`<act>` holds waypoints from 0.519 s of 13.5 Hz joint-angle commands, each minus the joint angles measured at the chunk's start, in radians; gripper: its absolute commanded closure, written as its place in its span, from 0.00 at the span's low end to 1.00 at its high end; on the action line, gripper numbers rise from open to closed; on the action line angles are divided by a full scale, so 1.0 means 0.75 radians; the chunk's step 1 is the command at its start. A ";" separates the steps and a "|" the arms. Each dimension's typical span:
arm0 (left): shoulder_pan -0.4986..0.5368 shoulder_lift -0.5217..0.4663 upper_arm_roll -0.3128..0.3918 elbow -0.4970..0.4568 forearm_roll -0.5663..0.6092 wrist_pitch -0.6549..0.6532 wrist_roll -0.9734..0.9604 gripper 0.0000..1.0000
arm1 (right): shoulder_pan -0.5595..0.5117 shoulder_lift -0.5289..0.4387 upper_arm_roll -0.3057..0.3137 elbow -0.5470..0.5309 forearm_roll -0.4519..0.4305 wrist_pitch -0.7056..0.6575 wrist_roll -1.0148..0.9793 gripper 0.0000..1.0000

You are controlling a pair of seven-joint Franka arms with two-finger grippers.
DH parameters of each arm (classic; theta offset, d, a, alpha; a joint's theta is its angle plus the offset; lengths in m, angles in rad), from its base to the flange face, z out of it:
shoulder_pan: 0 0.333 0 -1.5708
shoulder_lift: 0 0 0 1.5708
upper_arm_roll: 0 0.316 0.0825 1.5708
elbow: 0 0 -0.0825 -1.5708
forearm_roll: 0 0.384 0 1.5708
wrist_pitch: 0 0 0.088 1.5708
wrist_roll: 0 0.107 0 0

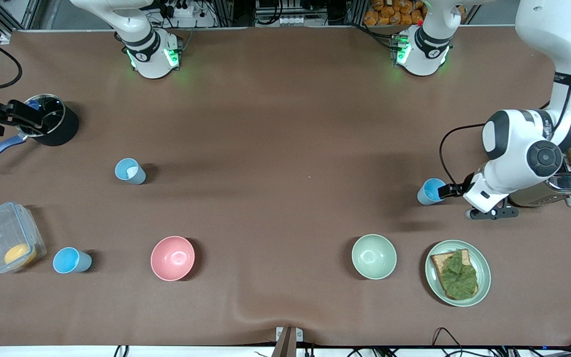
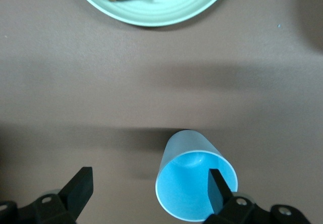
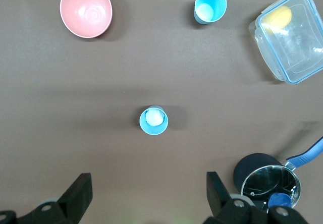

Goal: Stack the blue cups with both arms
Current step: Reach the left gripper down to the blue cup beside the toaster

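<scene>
Cup (image 2: 194, 183) on the worktop (image 1: 285, 124) near the toaster (image 1: 563, 186): we've got the left end effector (image 2: 149, 188) open, one finger above its rim; right end effector (image 3: 146, 196) waits open over the pot end

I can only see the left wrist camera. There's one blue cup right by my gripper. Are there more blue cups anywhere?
Observer: Yes, two more toward the right arm's end of the table: a white-patch cup and, nearer the front camera, a sky-blue cup beside a clear container.
Operator: Where's the other gripper?
Observer: The right gripper is open, up over the table next to a black pot.
Operator: What's next to my arm?
Observer: A toaster holding a bread slice. Your left gripper is open at your cup, which stands between the toaster and the table's middle.
</scene>
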 commanded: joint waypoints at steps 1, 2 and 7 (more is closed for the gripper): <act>-0.003 -0.013 0.000 -0.033 -0.008 0.030 0.029 0.00 | 0.013 0.006 -0.007 0.018 -0.014 -0.005 -0.009 0.00; -0.003 -0.023 0.000 -0.054 -0.008 0.030 0.029 0.00 | 0.013 0.006 -0.005 0.014 -0.014 -0.005 -0.005 0.00; -0.001 -0.013 -0.012 -0.074 0.008 0.044 0.031 0.00 | 0.013 0.006 -0.005 0.012 -0.014 -0.007 -0.005 0.00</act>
